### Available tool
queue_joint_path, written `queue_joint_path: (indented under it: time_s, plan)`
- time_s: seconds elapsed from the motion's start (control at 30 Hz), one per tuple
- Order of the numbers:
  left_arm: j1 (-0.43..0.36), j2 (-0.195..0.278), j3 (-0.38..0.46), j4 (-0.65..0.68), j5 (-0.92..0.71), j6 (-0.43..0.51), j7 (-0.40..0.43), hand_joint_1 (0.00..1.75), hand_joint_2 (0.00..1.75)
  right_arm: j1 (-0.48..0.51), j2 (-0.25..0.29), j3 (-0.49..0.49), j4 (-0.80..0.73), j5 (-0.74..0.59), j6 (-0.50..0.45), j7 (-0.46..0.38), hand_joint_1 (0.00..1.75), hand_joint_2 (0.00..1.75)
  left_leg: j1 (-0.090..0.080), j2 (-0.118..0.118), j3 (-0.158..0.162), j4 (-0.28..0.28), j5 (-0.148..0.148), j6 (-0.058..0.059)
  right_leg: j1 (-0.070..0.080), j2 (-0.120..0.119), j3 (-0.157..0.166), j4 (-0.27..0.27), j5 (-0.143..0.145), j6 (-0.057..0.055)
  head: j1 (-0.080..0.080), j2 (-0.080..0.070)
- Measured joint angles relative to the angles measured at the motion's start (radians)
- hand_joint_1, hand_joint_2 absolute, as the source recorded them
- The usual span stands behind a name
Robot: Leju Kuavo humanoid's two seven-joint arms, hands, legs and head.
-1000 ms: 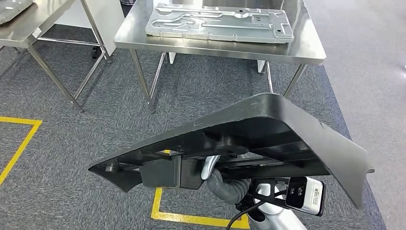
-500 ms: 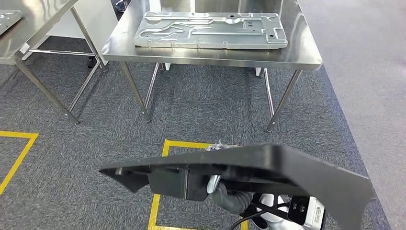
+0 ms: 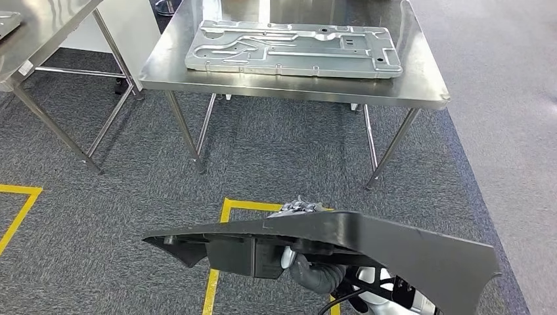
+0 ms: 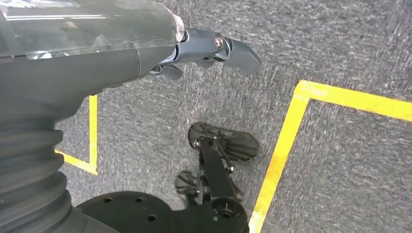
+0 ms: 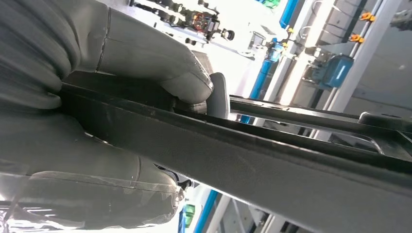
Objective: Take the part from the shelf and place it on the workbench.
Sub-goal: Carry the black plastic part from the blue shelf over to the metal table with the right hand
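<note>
Black plastic part point(image 3: 368, 246) gripped by right robot hand point(image 5: 145, 92), left robot hand point(image 4: 204, 48) empty, fingers spread

black part point(image 3: 394, 252), yellow floor lines point(image 3: 226, 213), grey carpet point(image 3: 276, 157)

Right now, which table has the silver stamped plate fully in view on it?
The steel table straight ahead, carrying the silver stamped plate. The other table, far left, is cut by the frame. The right hand holds the black part.
</note>
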Motion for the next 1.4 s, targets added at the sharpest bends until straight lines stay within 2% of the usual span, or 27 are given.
queue_joint_path:
  time_s: [0.07, 0.1, 0.17, 0.27, 0.33, 0.43, 0.47, 0.5, 0.53, 0.6, 0.63, 0.67, 0.73, 0.77, 0.83, 0.87, 0.93, 0.97, 1.0, 1.03, 1.1, 1.13, 1.2, 1.23, 1.3, 1.37, 1.4]
  plan:
    - [0.000, -0.001, 0.000, 0.000, 0.002, 0.000, 0.000, 0.00, 1.75, -0.001, 0.000, 0.000, 0.003, -0.001, 0.005, 0.000, 1.75, 1.75, 0.002, -0.002, 0.020, 0.000, -0.015, -0.006, -0.005, -0.004, 0.031, -0.117, 0.094, 0.002, 0.000, 0.000]
    - [0.000, -0.001, 0.001, 0.000, 0.002, 0.000, 0.000, 0.00, 1.75, -0.002, -0.001, 0.000, 0.004, -0.002, 0.007, 0.000, 1.75, 1.75, 0.002, -0.002, 0.029, 0.000, -0.022, -0.011, -0.005, -0.007, 0.052, -0.182, 0.129, 0.001, 0.000, 0.000]
    - [-0.001, -0.002, 0.001, 0.000, 0.004, -0.001, 0.000, 0.00, 1.75, -0.004, -0.001, 0.000, 0.007, -0.002, 0.008, 0.000, 1.75, 1.75, 0.002, -0.002, 0.036, -0.001, -0.033, -0.024, 0.001, -0.010, 0.075, -0.254, 0.154, -0.011, 0.000, 0.000]
    - [-0.001, -0.002, 0.001, 0.000, 0.004, -0.001, -0.001, 0.00, 1.75, -0.005, -0.002, 0.000, 0.009, -0.003, 0.008, 0.000, 1.75, 1.75, 0.003, -0.001, 0.045, 0.011, -0.039, -0.044, 0.004, -0.008, 0.088, -0.263, 0.151, -0.036, 0.000, 0.000]
    - [-0.003, -0.002, 0.001, 0.000, 0.004, -0.001, -0.001, 0.00, 1.75, -0.007, -0.001, 0.000, 0.009, -0.004, 0.009, 0.000, 1.75, 1.75, 0.005, -0.001, 0.026, 0.068, -0.061, -0.049, 0.002, -0.008, 0.109, -0.270, 0.145, -0.050, 0.000, 0.000]
    - [-0.002, -0.002, 0.001, 0.000, 0.004, -0.002, -0.002, 0.00, 1.75, -0.010, 0.000, 0.000, 0.011, -0.004, 0.009, 0.000, 1.75, 1.75, 0.006, -0.001, -0.085, 0.253, -0.137, -0.054, 0.007, -0.008, 0.125, -0.272, 0.131, -0.062, 0.000, 0.000]
    - [0.000, -0.002, 0.001, 0.000, 0.004, -0.002, -0.002, 0.00, 1.75, -0.009, -0.001, 0.000, 0.012, -0.004, 0.009, 0.000, 1.75, 1.75, 0.006, -0.001, -0.117, 0.291, -0.146, -0.055, 0.009, -0.006, 0.130, -0.272, 0.126, -0.063, 0.000, 0.000]
    - [0.001, -0.002, 0.001, 0.000, 0.004, -0.002, -0.002, 0.00, 1.75, -0.009, -0.001, 0.000, 0.014, -0.004, 0.010, 0.000, 1.75, 1.75, 0.006, -0.001, -0.133, 0.297, -0.134, -0.055, 0.011, -0.004, 0.136, -0.272, 0.121, -0.063, 0.000, 0.000]
    - [0.002, -0.002, 0.001, 0.000, 0.004, -0.002, -0.002, 0.00, 1.75, -0.008, -0.001, 0.000, 0.016, -0.004, 0.010, 0.000, 1.75, 1.75, 0.006, -0.001, -0.129, 0.260, -0.099, -0.053, 0.013, -0.002, 0.145, -0.272, 0.115, -0.063, 0.000, 0.000]
    - [0.002, -0.001, 0.002, 0.000, 0.004, -0.002, -0.002, 0.00, 1.75, -0.009, -0.001, 0.000, 0.018, -0.007, 0.011, 0.000, 1.75, 1.75, 0.004, -0.001, -0.085, 0.128, -0.009, -0.042, 0.016, 0.000, 0.164, -0.272, 0.101, -0.060, 0.000, 0.000]
    - [0.001, 0.000, 0.002, 0.000, 0.004, -0.002, -0.002, 0.00, 1.75, -0.009, -0.001, 0.000, 0.019, -0.009, 0.012, 0.001, 1.75, 1.75, 0.000, -0.003, -0.065, 0.072, 0.009, -0.037, 0.017, 0.002, 0.169, -0.272, 0.095, -0.055, 0.000, 0.000]
    - [0.001, 0.001, 0.002, 0.001, 0.003, -0.002, -0.002, 0.00, 1.75, -0.010, 0.000, 0.000, 0.020, -0.013, 0.014, 0.001, 1.75, 1.75, -0.003, -0.004, -0.053, 0.039, 0.016, -0.031, 0.017, 0.004, 0.171, -0.272, 0.091, -0.050, 0.000, 0.000]
    - [0.004, 0.001, 0.002, 0.001, 0.003, -0.003, -0.003, 0.00, 1.75, -0.010, 0.000, 0.000, 0.023, -0.023, 0.021, 0.001, 1.75, 1.75, -0.008, -0.004, -0.047, 0.022, 0.010, -0.021, 0.017, 0.010, 0.172, -0.268, 0.089, -0.037, 0.000, 0.000]
    - [0.006, 0.001, 0.002, 0.001, 0.003, -0.003, -0.003, 0.00, 1.75, -0.011, 0.000, 0.000, 0.024, -0.027, 0.025, 0.001, 1.75, 1.75, -0.007, -0.002, -0.040, 0.016, 0.019, -0.016, 0.017, 0.010, 0.173, -0.262, 0.089, -0.032, 0.000, 0.000]
    - [0.005, 0.000, 0.002, 0.001, 0.003, -0.003, -0.005, 0.00, 1.75, -0.013, -0.001, -0.002, 0.026, -0.032, 0.028, 0.001, 1.75, 1.75, -0.002, 0.002, -0.024, 0.006, 0.021, -0.007, 0.015, 0.007, 0.155, -0.218, 0.077, -0.022, 0.000, 0.000]
    - [0.003, 0.000, 0.002, 0.001, 0.003, -0.003, -0.006, 0.00, 1.75, -0.014, -0.001, -0.003, 0.027, -0.033, 0.028, 0.001, 1.75, 1.75, -0.001, 0.003, -0.017, 0.003, 0.019, -0.003, 0.013, 0.005, 0.129, -0.172, 0.058, -0.017, 0.000, 0.000]
    - [0.001, 0.000, 0.002, 0.001, 0.002, -0.003, -0.008, 0.00, 1.75, -0.015, -0.004, -0.006, 0.031, -0.030, 0.023, 0.000, 1.75, 1.75, -0.002, 0.003, -0.011, 0.002, 0.012, 0.002, 0.008, 0.002, 0.051, -0.048, 0.006, -0.006, 0.000, 0.000]
    - [0.002, 0.000, 0.002, 0.001, 0.001, -0.003, -0.008, 0.00, 1.75, -0.014, -0.006, -0.007, 0.035, -0.028, 0.020, 0.000, 1.75, 1.75, -0.002, 0.003, -0.007, 0.002, 0.008, 0.003, 0.005, 0.002, 0.016, -0.002, -0.009, -0.001, 0.000, 0.000]
    - [0.002, 0.000, 0.002, 0.001, 0.000, -0.003, -0.009, 0.00, 1.75, -0.014, -0.008, -0.008, 0.038, -0.026, 0.016, -0.001, 1.75, 1.75, -0.002, 0.003, -0.002, 0.002, 0.003, 0.002, 0.002, 0.001, -0.005, 0.014, -0.005, 0.001, 0.000, 0.000]
    - [0.003, 0.000, 0.002, 0.001, -0.002, -0.003, -0.009, 0.00, 1.75, -0.014, -0.010, -0.009, 0.041, -0.024, 0.013, -0.001, 1.75, 1.75, -0.002, 0.003, 0.004, 0.002, -0.002, 0.001, 0.000, -0.001, -0.007, -0.007, 0.020, 0.002, 0.000, 0.000]
    - [0.004, 0.000, 0.002, 0.001, -0.005, -0.003, -0.010, 0.00, 1.75, -0.015, -0.013, -0.010, 0.043, -0.022, 0.007, -0.002, 1.75, 1.75, -0.001, 0.002, 0.020, 0.001, -0.014, -0.004, -0.002, -0.006, 0.038, -0.137, 0.108, -0.003, 0.000, 0.000]
    - [0.003, 0.000, 0.002, 0.001, -0.006, -0.003, -0.010, 0.00, 1.75, -0.015, -0.014, -0.011, 0.044, -0.021, 0.004, -0.002, 1.75, 1.75, -0.002, 0.002, 0.028, 0.001, -0.019, -0.008, 0.000, -0.009, 0.061, -0.199, 0.132, -0.007, 0.000, 0.000]
    - [0.002, 0.000, 0.002, 0.001, -0.010, -0.004, -0.011, 0.00, 1.75, -0.016, -0.016, -0.013, 0.044, -0.021, -0.001, -0.002, 1.75, 1.75, -0.003, 0.003, 0.036, 0.001, -0.027, -0.020, 0.007, -0.012, 0.084, -0.260, 0.143, -0.020, 0.000, 0.000]
    - [0.002, 0.000, 0.002, 0.001, -0.011, -0.004, -0.011, 0.00, 1.75, -0.016, -0.017, -0.015, 0.044, -0.020, -0.003, -0.002, 1.75, 1.75, -0.004, 0.003, 0.039, 0.004, -0.027, -0.028, 0.009, -0.011, 0.085, -0.262, 0.138, -0.028, 0.000, 0.000]
    - [0.001, 0.001, 0.001, 0.001, -0.013, -0.004, -0.012, 0.00, 1.75, -0.016, -0.019, -0.017, 0.044, -0.020, -0.006, -0.002, 1.75, 1.75, -0.003, 0.005, 0.042, 0.021, -0.031, -0.042, 0.006, -0.008, 0.099, -0.268, 0.149, -0.043, 0.000, 0.000]
    - [-0.002, 0.002, 0.001, 0.001, -0.014, -0.004, -0.012, 0.00, 1.75, -0.019, -0.019, -0.017, 0.044, -0.020, -0.006, -0.003, 1.75, 1.75, 0.000, 0.005, 0.014, 0.087, -0.060, -0.047, 0.004, -0.007, 0.116, -0.272, 0.146, -0.054, -0.001, 0.000]
    - [-0.003, 0.002, 0.001, 0.001, -0.014, -0.005, -0.012, 0.00, 1.75, -0.021, -0.019, -0.017, 0.044, -0.021, -0.006, -0.003, 1.75, 1.75, 0.001, 0.005, -0.017, 0.147, -0.087, -0.049, 0.005, -0.008, 0.120, -0.273, 0.142, -0.058, -0.001, 0.000]
